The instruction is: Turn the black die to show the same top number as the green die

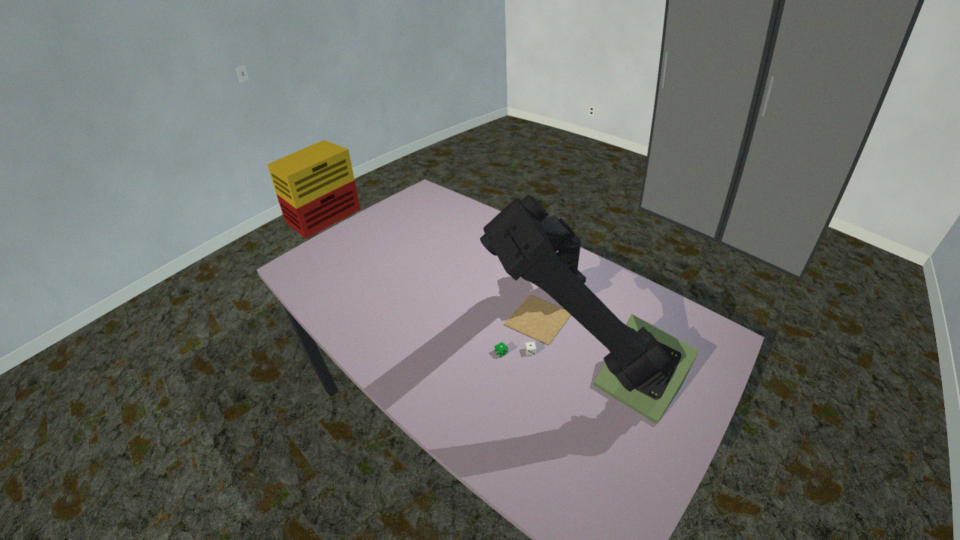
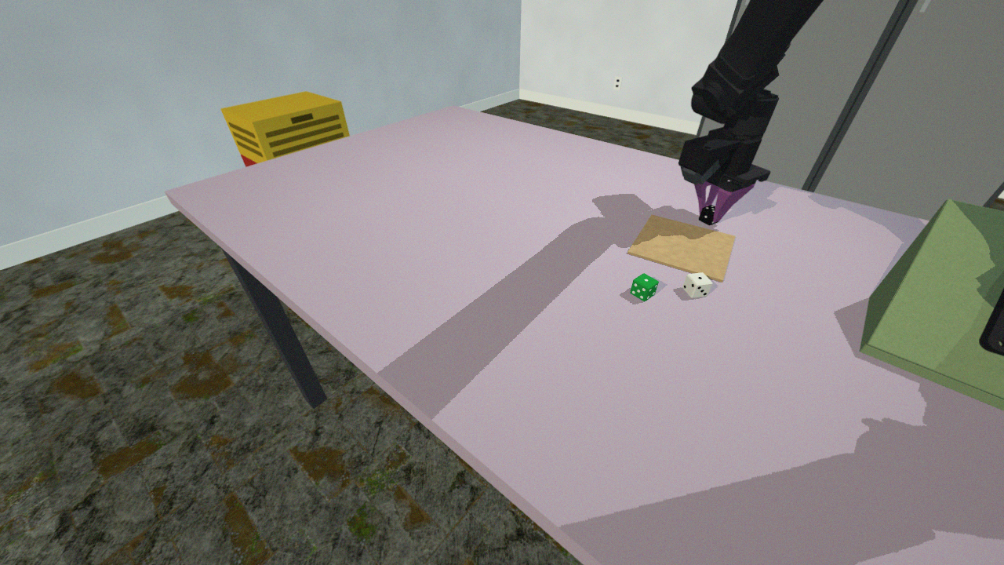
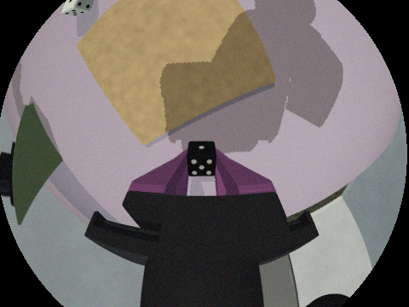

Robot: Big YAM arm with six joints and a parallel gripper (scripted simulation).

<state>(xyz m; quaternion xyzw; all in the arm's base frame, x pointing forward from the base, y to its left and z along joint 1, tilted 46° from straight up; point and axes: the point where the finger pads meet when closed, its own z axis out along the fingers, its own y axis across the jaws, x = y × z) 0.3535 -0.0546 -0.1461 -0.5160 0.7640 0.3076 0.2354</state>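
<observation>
Black die [image 3: 201, 157] is clamped between the purple fingers of the hand [image 2: 714, 203], at the far edge of the tan mat [image 2: 682, 246]. Green die [image 2: 643, 287] and white die [image 2: 696, 284] rest on the table [image 2: 434, 210] beside the mat's near edge.

Tan mat [image 2: 681, 247] surface open beside claw [image 2: 710, 213], green die [image 2: 643, 287], white die [image 2: 696, 284] flanking near edge

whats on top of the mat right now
Nothing rests on the tan mat, only shadow. The black die sits in the end effector by its far edge; whether it overlaps that edge is unclear.
</observation>
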